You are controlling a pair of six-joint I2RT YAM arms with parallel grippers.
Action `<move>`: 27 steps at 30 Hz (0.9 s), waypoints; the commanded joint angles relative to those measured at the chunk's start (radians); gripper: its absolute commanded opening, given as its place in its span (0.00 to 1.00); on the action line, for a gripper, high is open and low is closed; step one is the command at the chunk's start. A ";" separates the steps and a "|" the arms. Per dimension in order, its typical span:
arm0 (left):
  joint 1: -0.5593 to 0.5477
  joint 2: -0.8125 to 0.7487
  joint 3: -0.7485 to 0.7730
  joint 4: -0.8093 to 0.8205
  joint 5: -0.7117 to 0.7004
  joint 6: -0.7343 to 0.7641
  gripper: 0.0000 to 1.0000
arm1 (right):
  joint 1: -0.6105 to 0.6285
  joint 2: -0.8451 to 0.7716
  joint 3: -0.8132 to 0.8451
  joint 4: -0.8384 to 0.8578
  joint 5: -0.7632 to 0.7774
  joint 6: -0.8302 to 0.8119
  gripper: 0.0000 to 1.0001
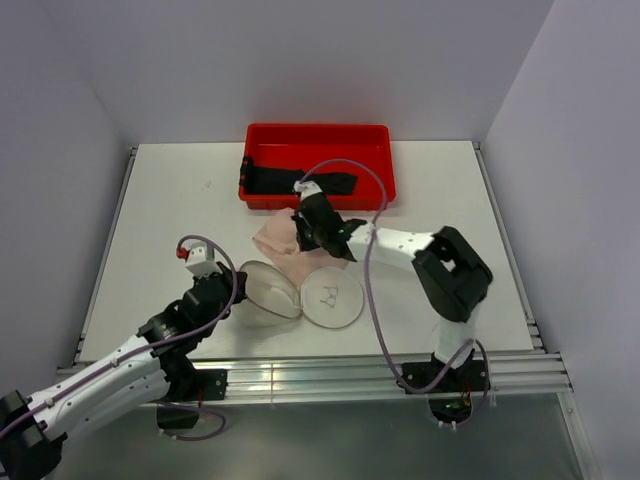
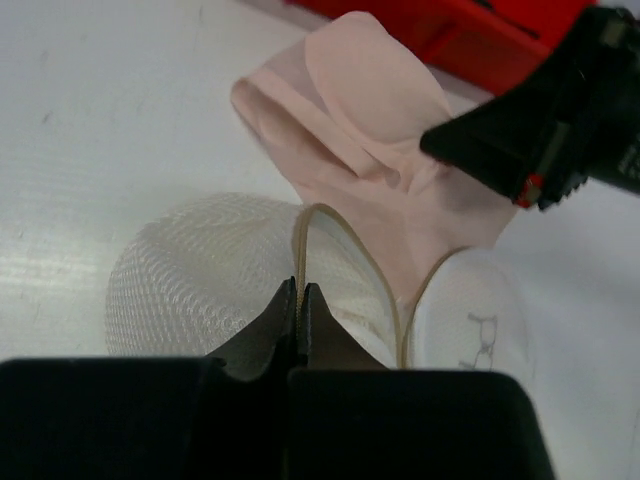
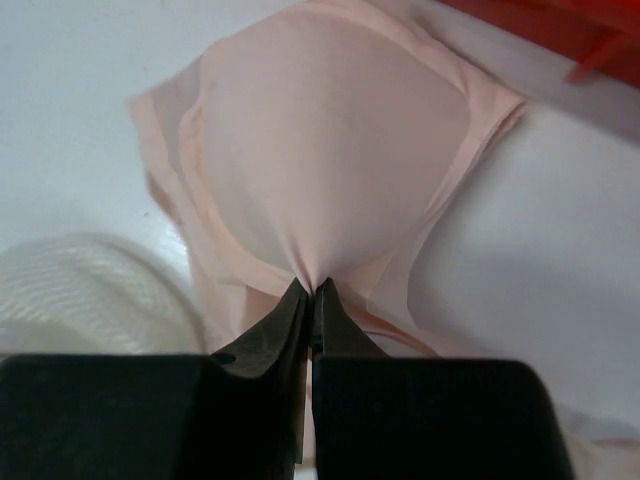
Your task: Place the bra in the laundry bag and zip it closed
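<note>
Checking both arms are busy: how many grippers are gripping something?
2. The left gripper pinches the laundry bag by its tan zip rim; the right gripper pinches the bra, just behind the bag, before the red tray.

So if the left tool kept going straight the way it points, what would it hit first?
The left tool is shut on the tan rim of the laundry bag, so that bag comes first. Straight beyond lies the bra, probably next, though depth is hard to judge.

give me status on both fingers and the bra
Left fingers shut on laundry bag rim. Right fingers shut on bra, beside the open bag. Nothing blocking.
</note>
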 commanded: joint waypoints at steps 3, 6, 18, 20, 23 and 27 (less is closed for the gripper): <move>0.091 0.045 0.023 0.278 0.167 0.162 0.00 | -0.008 -0.290 -0.275 0.422 0.112 0.037 0.00; 0.112 0.071 0.029 0.342 0.223 0.176 0.00 | -0.006 -0.351 -0.348 0.536 0.189 0.065 0.00; 0.145 0.123 0.113 0.134 0.145 0.121 0.52 | -0.020 -0.457 -0.345 0.613 0.287 0.059 0.00; 0.145 0.146 0.144 0.116 0.151 0.115 0.66 | -0.024 -0.497 -0.376 0.585 0.261 0.063 0.00; 0.145 0.163 0.211 0.063 0.175 0.113 0.80 | -0.031 -0.561 -0.423 0.550 0.263 0.074 0.00; 0.145 0.158 0.314 0.002 0.203 0.113 0.84 | -0.055 -0.647 -0.468 0.530 0.243 0.080 0.00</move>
